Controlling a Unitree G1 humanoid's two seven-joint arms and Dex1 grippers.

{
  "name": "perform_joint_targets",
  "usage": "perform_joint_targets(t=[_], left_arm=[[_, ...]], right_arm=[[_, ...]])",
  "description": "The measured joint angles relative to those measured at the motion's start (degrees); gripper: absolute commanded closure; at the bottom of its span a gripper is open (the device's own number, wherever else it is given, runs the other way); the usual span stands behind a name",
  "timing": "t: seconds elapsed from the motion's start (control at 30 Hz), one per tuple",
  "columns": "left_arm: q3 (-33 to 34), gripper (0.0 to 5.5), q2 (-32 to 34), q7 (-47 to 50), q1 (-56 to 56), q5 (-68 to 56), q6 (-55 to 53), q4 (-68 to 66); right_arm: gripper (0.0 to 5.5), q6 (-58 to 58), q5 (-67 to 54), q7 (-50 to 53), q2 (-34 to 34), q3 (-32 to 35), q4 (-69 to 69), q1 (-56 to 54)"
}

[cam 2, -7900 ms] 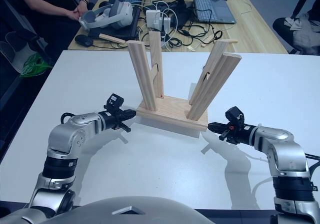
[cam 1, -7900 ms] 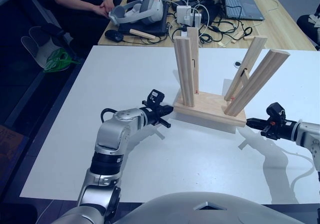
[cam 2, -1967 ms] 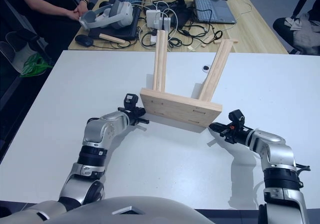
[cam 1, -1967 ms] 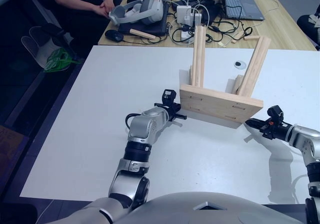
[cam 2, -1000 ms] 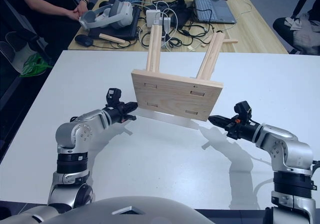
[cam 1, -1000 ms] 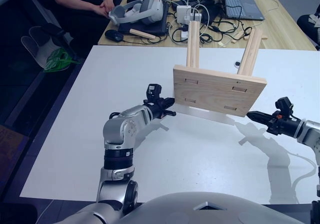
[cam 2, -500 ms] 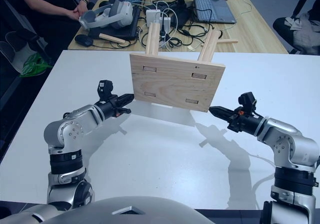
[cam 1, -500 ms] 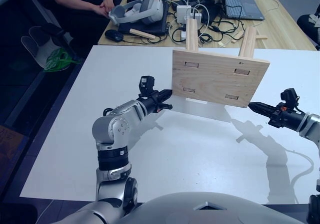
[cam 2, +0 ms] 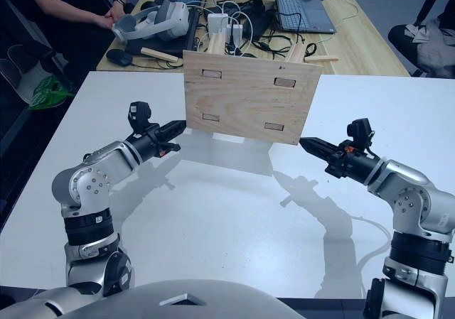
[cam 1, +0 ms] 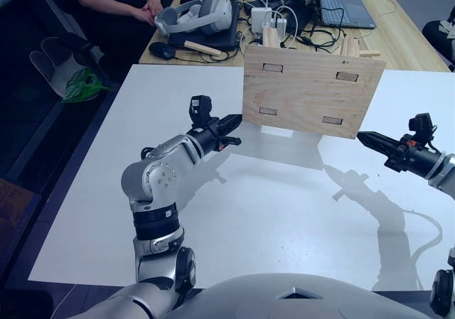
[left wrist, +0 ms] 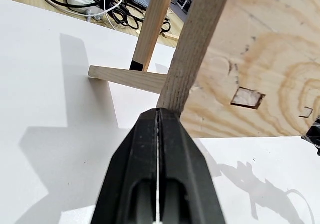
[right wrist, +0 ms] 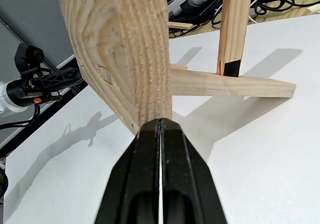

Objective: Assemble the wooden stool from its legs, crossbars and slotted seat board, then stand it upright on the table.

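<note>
Over white table (cam 1: 270, 212) — slotted plywood seat (cam 1: 306, 92), rectangular

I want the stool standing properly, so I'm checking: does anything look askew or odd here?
The pale wooden stool is tipped on its side: its slotted seat board faces the camera, legs pointing away. The shut left pincer and right pincer press its side edges.
</note>
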State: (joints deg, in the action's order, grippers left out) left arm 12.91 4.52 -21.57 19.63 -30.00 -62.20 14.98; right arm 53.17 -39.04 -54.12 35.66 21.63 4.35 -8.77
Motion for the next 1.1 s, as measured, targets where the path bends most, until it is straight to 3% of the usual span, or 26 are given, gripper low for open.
perform_joint_targets(t=[1.1], left_arm=[[4.3,5.48,-0.4,0.0,3.5,-15.8,7.2,1.9]], right_arm=[[5.5,2.5,-6.5,6.6,-2.3,4.3,0.4,-3.1]])
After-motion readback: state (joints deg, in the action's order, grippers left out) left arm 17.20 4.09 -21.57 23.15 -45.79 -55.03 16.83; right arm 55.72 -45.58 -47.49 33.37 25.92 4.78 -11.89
